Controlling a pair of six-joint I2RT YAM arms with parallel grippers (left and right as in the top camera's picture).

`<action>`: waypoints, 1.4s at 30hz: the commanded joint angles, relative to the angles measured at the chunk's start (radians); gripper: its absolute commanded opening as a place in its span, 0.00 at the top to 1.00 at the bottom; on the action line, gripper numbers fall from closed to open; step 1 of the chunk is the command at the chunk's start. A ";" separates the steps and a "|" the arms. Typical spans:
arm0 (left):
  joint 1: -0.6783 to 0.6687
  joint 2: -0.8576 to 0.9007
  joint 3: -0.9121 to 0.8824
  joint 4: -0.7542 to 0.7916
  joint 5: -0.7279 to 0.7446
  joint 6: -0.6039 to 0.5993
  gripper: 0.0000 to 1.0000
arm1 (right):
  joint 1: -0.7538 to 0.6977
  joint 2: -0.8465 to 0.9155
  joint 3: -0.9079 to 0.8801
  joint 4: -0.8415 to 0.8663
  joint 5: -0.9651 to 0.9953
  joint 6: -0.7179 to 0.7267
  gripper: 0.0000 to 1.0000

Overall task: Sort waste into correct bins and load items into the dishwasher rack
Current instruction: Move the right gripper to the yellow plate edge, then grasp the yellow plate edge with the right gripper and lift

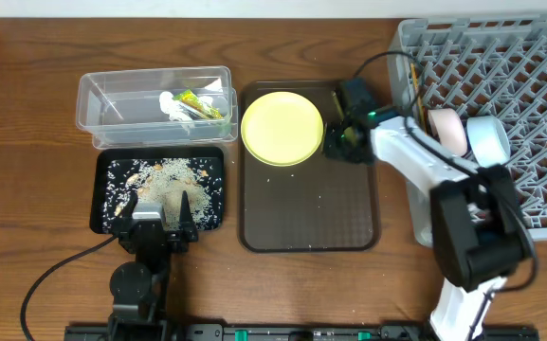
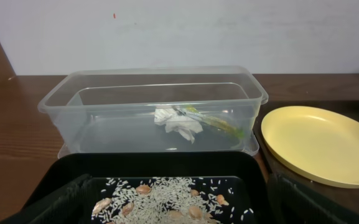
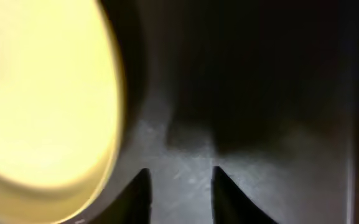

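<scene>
Left hand (image 1: 167,216): spread wide, empty, over the near edge of the black tray (image 1: 105,180), well apart from the yellow plate (image 1: 282,127). The plate rests on the brown serving tray (image 1: 311,218); being round, it has no long axis. Right hand (image 1: 341,139), the nearer one, sits just beside the plate's right rim. Only the right wrist view shows its fingertips (image 3: 139,196) narrowly parted and empty, with the rim left of both.

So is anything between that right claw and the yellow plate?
Nothing visible. The right gripper sits just off the right edge of the plate, jaws apart and empty, with only bare brown tray between them.
</scene>
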 commanded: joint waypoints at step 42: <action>0.006 0.000 -0.028 -0.024 -0.005 -0.005 0.10 | -0.163 -0.613 0.000 -0.003 1.182 -0.487 0.99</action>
